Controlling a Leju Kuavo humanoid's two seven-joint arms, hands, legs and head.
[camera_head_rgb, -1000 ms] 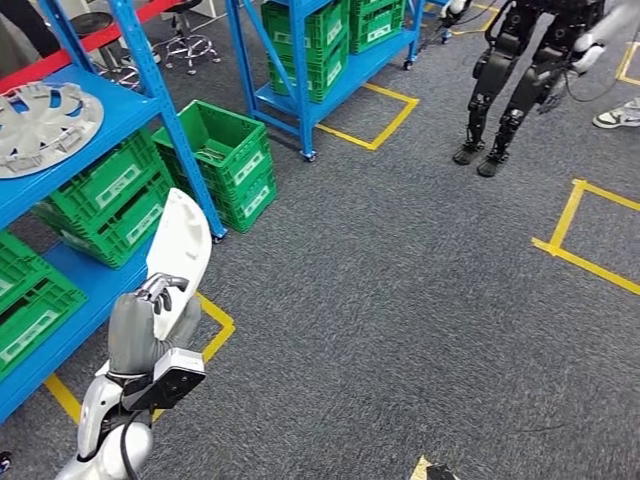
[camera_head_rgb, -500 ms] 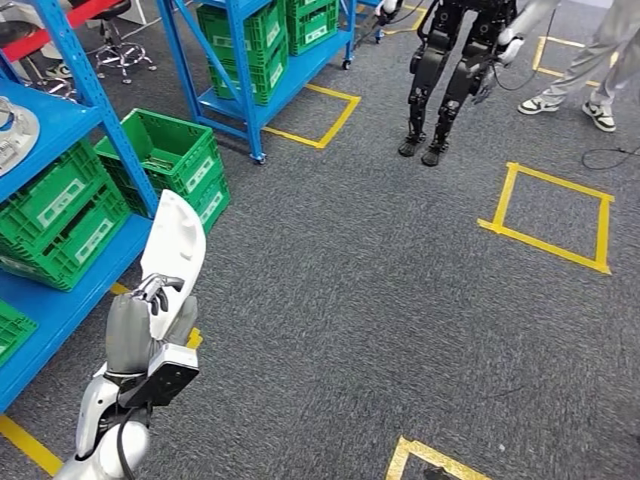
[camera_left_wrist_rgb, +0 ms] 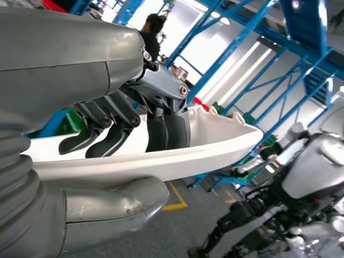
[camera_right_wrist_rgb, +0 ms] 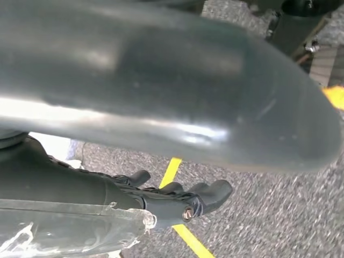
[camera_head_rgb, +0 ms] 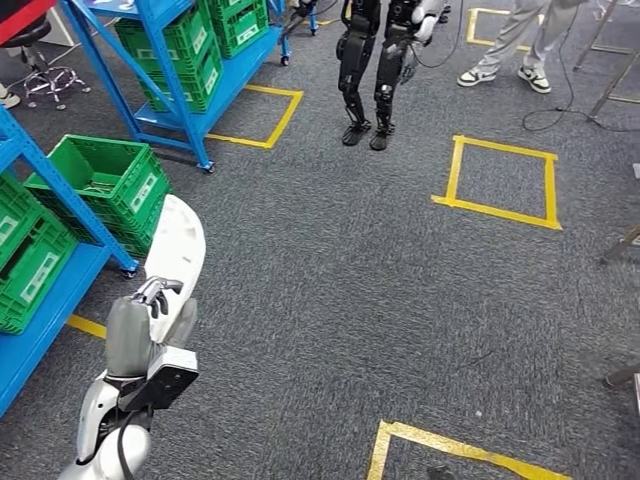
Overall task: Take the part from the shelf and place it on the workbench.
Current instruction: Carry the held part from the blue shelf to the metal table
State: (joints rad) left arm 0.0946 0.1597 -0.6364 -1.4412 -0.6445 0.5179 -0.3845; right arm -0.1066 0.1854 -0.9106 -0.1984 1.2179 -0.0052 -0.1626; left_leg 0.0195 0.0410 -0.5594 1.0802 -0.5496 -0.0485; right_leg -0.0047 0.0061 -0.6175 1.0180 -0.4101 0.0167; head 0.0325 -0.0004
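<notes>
In the head view my left hand (camera_head_rgb: 143, 325) holds a long white curved part (camera_head_rgb: 175, 250) upright above the grey carpet, at the lower left. The left wrist view has the dark fingers (camera_left_wrist_rgb: 121, 129) curled over the rim of the white part (camera_left_wrist_rgb: 202, 156) and the thumb under it. My right hand (camera_right_wrist_rgb: 162, 199) hangs over the carpet in the right wrist view, its dark fingers loosely apart and nothing in them.
A blue shelf (camera_head_rgb: 45, 300) with green crates (camera_head_rgb: 98, 180) stands at the left, and a second blue shelf (camera_head_rgb: 173, 90) stands behind. Another robot's black legs (camera_head_rgb: 370, 70) and a person's legs (camera_head_rgb: 513, 40) are far ahead. Yellow tape squares (camera_head_rgb: 502, 180) mark the carpet.
The camera has turned to the right: the shelves have slid left and more of the taped squares has come into sight. My left hand still holds the white part in the same pose.
</notes>
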